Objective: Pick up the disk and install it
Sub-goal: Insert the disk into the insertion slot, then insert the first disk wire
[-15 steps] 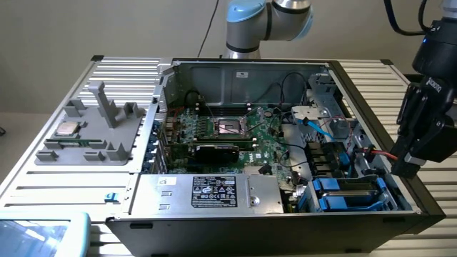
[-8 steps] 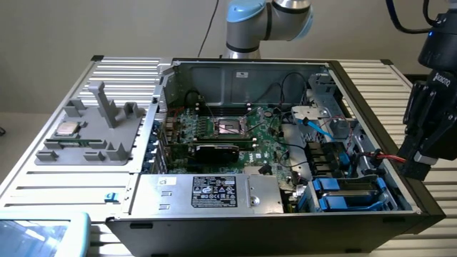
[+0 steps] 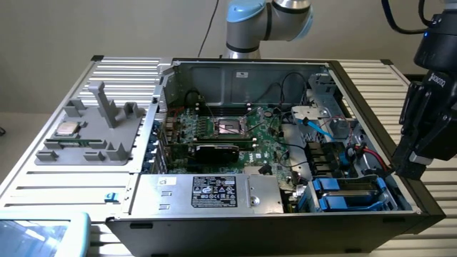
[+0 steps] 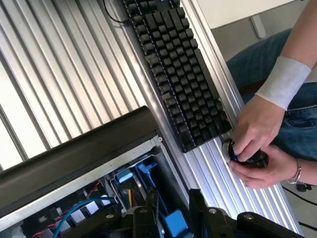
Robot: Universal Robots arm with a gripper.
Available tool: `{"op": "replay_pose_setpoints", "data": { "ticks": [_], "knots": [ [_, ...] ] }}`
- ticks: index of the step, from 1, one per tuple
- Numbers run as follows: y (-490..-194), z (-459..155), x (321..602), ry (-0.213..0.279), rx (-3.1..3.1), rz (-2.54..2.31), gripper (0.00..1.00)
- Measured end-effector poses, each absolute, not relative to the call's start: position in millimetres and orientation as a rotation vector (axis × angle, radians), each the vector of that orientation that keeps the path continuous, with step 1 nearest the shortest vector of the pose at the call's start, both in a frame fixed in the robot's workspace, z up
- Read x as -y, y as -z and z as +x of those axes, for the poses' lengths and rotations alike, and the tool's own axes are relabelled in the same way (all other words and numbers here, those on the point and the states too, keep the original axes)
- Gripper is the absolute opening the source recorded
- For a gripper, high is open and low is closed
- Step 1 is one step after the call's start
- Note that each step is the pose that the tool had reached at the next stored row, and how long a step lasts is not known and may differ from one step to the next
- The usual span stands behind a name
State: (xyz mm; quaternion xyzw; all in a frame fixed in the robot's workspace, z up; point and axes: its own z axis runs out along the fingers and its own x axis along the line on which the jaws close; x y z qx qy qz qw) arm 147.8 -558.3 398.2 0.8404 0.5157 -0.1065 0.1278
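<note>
On the slatted bench (image 3: 50, 184), we judge the disk (image 3: 350, 191) seated in its lower-right bay, with the pincer (image 3: 414, 163) narrowly parted and empty nearby.

You have soft, even light in the exterior view, probably from overhead; the computer case (image 3: 243, 80) is well lit inside. In the wrist view the ribbed table (image 4: 59, 74) shines pale, and the keyboard (image 4: 183, 74) reads nearly black.

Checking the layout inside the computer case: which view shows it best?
The exterior view: the open computer case is seen almost whole from above, motherboard included. The wrist view catches one black wall and blue parts inside.
</note>
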Motion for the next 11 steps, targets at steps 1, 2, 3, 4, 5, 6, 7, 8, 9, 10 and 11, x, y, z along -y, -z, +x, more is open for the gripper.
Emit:
{"op": "replay_pose_setpoints", "data": {
  "ticks": [1,2,3,4,5,6,7,8,9,10,11],
  "knots": [
    [-398.3,147.2,558.2,0.315,-1.497,2.439,0.38],
    [-398.3,146.6,558.2,0.324,-1.492,2.431,0.38],
    [-398.2,146.0,558.3,0.335,-1.485,2.421,0.38],
    [-398.2,145.7,558.2,0.349,-1.477,2.407,0.38],
    [-398.1,145.4,558.3,0.364,-1.469,2.394,0.38],
    [-398.1,145.0,558.3,0.380,-1.460,2.380,0.38],
    [-398.1,144.5,558.3,0.393,-1.453,2.368,0.38],
    [-398.0,143.8,558.3,0.400,-1.448,2.361,0.38],
    [-398.0,142.7,558.0,0.401,-1.448,2.360,0.38],
    [-397.9,141.8,557.7,0.401,-1.449,2.359,0.38],
    [-397.8,141.1,557.7,0.401,-1.450,2.358,0.38]
  ]
}}
